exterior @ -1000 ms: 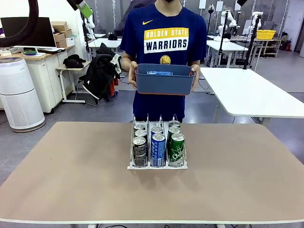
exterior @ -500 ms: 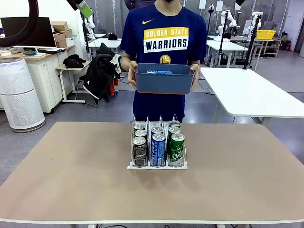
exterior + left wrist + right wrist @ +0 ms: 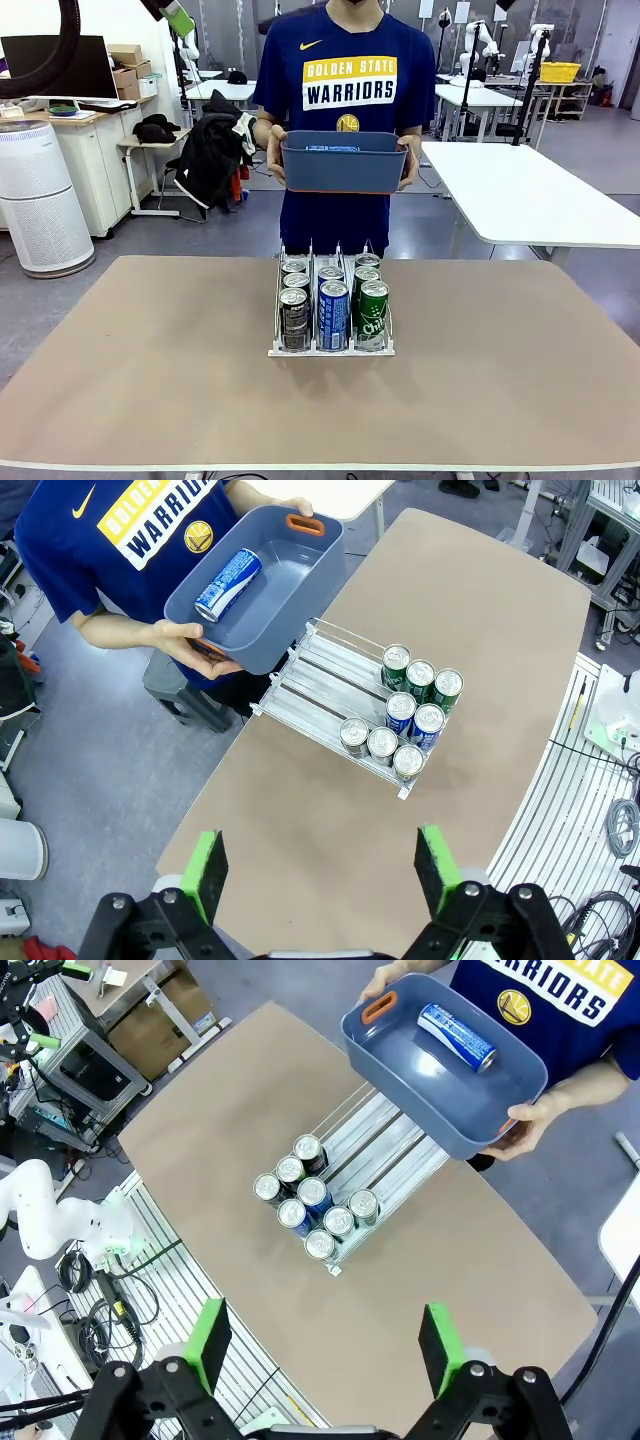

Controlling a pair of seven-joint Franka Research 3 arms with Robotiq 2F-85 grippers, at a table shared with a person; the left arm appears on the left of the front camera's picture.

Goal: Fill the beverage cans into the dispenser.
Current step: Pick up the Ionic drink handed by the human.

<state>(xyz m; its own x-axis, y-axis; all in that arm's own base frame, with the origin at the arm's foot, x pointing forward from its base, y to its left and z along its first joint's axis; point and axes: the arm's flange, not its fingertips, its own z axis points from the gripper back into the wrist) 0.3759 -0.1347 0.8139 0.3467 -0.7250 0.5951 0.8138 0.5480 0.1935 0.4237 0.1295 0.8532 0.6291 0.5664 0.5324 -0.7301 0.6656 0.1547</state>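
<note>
The left gripper hangs open above the table. Mid-table, eight beverage cans stand at the dispenser's near end. Beyond, the person has raised the tub, holding one blue can, slightly. The right gripper gapes open.

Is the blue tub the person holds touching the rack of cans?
Apart. The front view shows the tub held up well above the rack, with a clear gap between them.

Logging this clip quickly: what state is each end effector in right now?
Left end effector: open, holding nothing.
Right end effector: open, holding nothing.
Person's hands: holding blue tub.
</note>
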